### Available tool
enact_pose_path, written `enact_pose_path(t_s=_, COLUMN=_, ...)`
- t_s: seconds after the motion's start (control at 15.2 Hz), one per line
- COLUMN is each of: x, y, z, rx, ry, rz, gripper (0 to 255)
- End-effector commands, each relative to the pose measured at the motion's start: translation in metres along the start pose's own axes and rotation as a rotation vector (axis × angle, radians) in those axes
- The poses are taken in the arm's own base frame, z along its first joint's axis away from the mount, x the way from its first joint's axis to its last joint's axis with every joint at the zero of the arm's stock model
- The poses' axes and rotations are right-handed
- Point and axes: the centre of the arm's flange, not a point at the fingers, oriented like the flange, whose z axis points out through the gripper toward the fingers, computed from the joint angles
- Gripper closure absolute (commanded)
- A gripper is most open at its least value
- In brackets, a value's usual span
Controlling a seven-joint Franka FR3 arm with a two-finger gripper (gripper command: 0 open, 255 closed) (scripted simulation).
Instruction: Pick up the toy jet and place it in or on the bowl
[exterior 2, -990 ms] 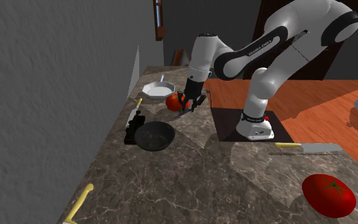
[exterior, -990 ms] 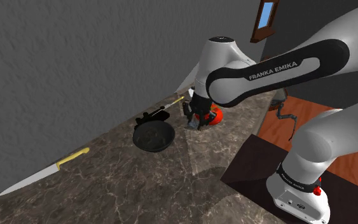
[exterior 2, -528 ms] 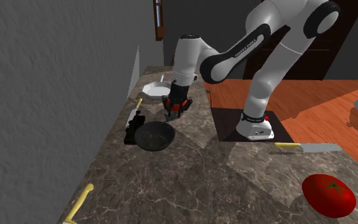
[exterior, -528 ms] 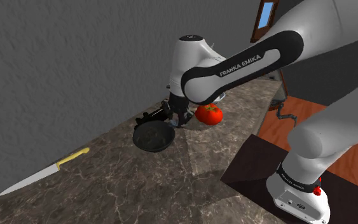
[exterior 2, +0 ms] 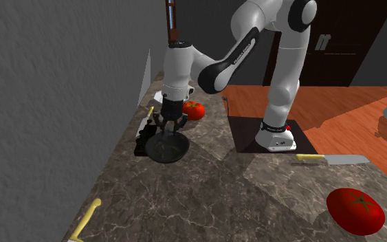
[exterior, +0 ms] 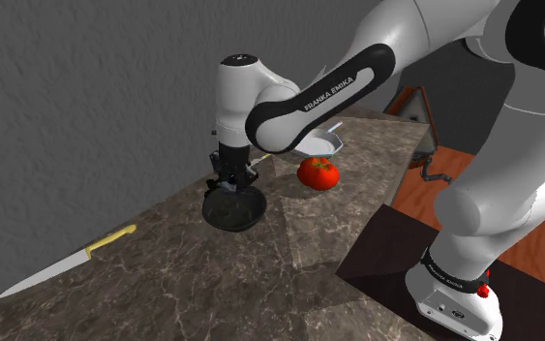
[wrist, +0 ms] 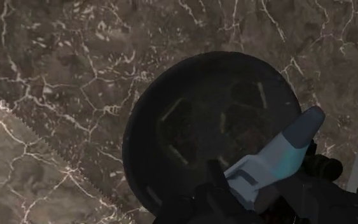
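**A:** Why does the black two-finger hand (exterior: pixel 232 175) hang just above the dark round bowl (wrist: pixel 171 121)?

**B:** It is clamped on the pale blue-and-white toy jet (wrist: pixel 276 162). The jet is held over the bowl, nearer the rim than the middle, so letting go should drop it inside.

**A:** Is the red tomato (exterior: pixel 318 173) in the way?

**B:** No, it sits to the right on the brown marbled counter (exterior: pixel 164 281), apart from the bowl. I'd centre the jet a little, then lower and release.
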Motion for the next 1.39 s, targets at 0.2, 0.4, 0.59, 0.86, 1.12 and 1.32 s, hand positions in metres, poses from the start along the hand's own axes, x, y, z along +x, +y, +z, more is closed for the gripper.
enact_pose_path(t_s=0.2, x=-0.002, y=-0.001, z=0.024, rx=0.003, ry=0.002, rz=0.001, gripper=255)
enact_pose_path(t_s=0.4, x=-0.002, y=0.002, z=0.040, rx=0.003, ry=0.002, rz=0.001, gripper=255)
enact_pose_path(t_s=0.59, x=-0.003, y=0.005, z=0.055, rx=0.003, ry=0.002, rz=0.001, gripper=255)
enact_pose_path(t_s=0.86, x=-0.003, y=0.007, z=0.064, rx=0.003, ry=0.002, rz=0.001, gripper=255)
enact_pose_path(t_s=1.12, x=-0.003, y=0.007, z=0.064, rx=0.003, ry=0.002, rz=0.001, gripper=255)
enact_pose_path(t_s=1.32, x=-0.002, y=0.006, z=0.063, rx=0.003, ry=0.002, rz=0.001, gripper=0)
